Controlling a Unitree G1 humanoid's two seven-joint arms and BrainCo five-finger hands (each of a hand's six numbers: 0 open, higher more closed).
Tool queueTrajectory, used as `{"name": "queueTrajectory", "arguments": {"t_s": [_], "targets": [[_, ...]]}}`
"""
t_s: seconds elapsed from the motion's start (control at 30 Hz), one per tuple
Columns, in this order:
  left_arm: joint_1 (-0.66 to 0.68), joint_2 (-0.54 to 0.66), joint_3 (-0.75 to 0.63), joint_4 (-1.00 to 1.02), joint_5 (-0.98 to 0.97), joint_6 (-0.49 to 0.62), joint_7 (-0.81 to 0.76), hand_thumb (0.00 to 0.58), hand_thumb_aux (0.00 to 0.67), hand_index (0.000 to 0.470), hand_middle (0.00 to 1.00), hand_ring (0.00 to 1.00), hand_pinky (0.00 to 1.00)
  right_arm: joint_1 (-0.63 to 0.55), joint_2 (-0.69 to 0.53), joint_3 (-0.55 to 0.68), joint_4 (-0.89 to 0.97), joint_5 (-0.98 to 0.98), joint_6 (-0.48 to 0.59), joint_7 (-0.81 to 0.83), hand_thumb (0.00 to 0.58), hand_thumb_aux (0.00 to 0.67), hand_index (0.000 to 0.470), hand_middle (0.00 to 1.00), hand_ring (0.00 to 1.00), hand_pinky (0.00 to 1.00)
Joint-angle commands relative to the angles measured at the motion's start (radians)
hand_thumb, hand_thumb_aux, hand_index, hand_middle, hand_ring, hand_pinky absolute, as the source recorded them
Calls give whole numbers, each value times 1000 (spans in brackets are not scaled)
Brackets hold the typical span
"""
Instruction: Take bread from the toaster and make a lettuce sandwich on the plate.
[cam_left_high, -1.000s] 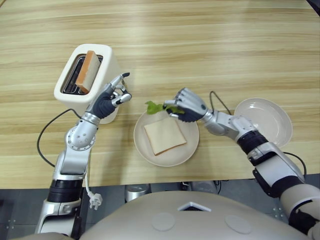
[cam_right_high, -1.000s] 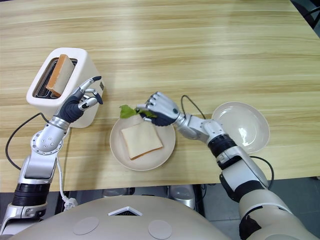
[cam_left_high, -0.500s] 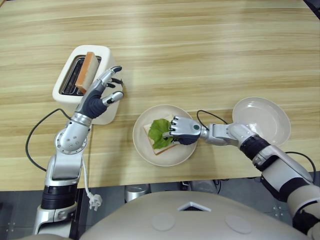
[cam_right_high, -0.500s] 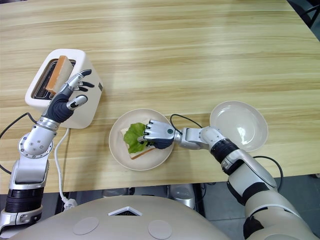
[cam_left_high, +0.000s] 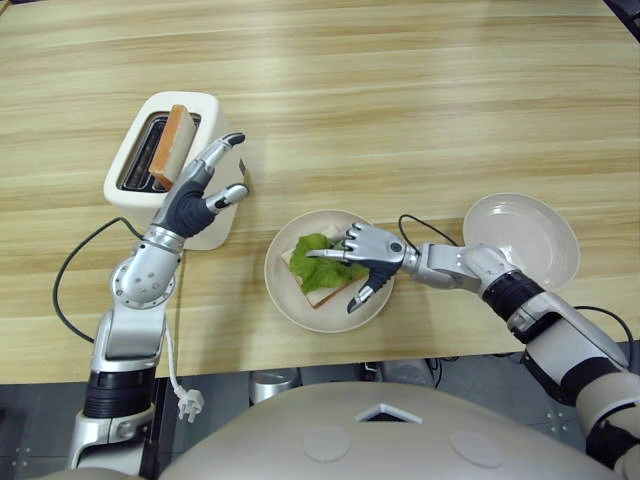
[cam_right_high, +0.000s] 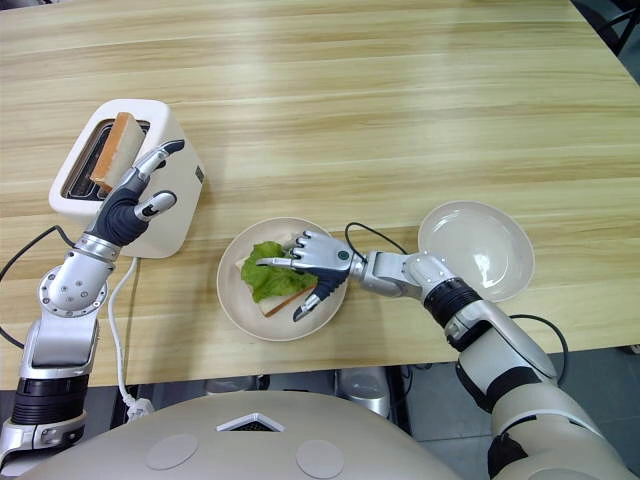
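A white toaster (cam_left_high: 150, 190) stands at the left with one toasted bread slice (cam_left_high: 172, 147) sticking up out of its slot. My left hand (cam_left_high: 190, 200) is open beside the toaster's right wall, fingers pointing up next to the slice. On the cream plate (cam_left_high: 300, 312) in the middle lies a bread slice (cam_left_high: 320, 298) with a green lettuce leaf (cam_left_high: 308, 272) on top. My right hand (cam_left_high: 370, 255) is open over the plate's right side, fingers spread across the lettuce and holding nothing.
A second, empty white plate (cam_left_high: 520, 240) sits at the right near the table's front edge. A black cable (cam_left_high: 420, 222) loops between the two plates. The toaster's cord (cam_left_high: 75, 270) runs off the front edge at the left.
My right hand brought the lettuce down onto the bread on the plate, then opened and let it go. My left hand rose a little along the toaster towards the slice.
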Motion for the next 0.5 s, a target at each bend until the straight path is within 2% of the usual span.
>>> {"name": "queueTrajectory", "arguments": {"t_s": [0.03, 0.27, 0.5], "targets": [[19, 7, -7, -6, 7, -6, -9, 0, 0, 0, 0, 0, 0, -3, -21, -25, -26, 52, -1, 103, 0, 0, 0, 0, 0, 0], [30, 14, 11, -93, 8, -9, -15, 0, 0, 0, 0, 0, 0, 40, -77, -98, -195, 203, 11, 323, 0, 0, 0, 0, 0, 0], [32, -15, 95, -247, -12, 14, 28, 0, 0, 0, 0, 0, 0, 71, -86, -179, -268, 257, 48, 397, 0, 0, 0, 0, 0, 0]]}}
